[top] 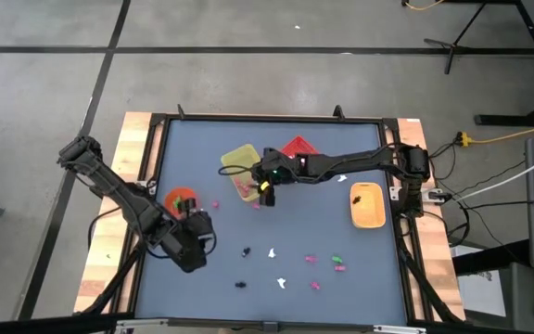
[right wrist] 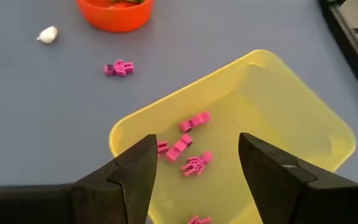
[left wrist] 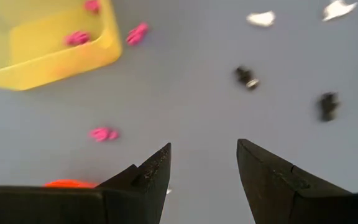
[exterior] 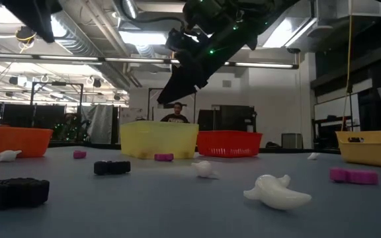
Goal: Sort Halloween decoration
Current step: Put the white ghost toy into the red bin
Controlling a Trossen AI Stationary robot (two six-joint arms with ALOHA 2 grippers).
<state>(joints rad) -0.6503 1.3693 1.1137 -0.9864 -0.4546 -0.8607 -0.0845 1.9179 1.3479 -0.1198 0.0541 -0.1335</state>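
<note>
The Halloween decoration lies scattered as tiny trinkets on the blue-grey mat: pink [top: 311, 259], green [top: 337, 258], white [top: 272, 251] and black [top: 246, 250]. Several pink ones [right wrist: 194, 121] lie inside the yellow bin [top: 239, 167]. My right gripper [right wrist: 196, 142] hangs open above that bin's near corner, nothing between its fingers; it also shows as my right gripper [top: 265, 190] from above. My left gripper [left wrist: 202, 148] stands open above bare mat near the orange bowl [top: 182, 198], with a pink trinket [left wrist: 103, 133] and two black ones [left wrist: 247, 77] ahead of it.
A red bin [top: 297, 148] stands to the right of the yellow one. An orange tray [top: 367, 206] holding a black trinket sits at the right. One pink trinket lies between bowl and yellow bin, another off the bin's near right corner. A person [exterior: 175, 116] shows in the room beyond the table.
</note>
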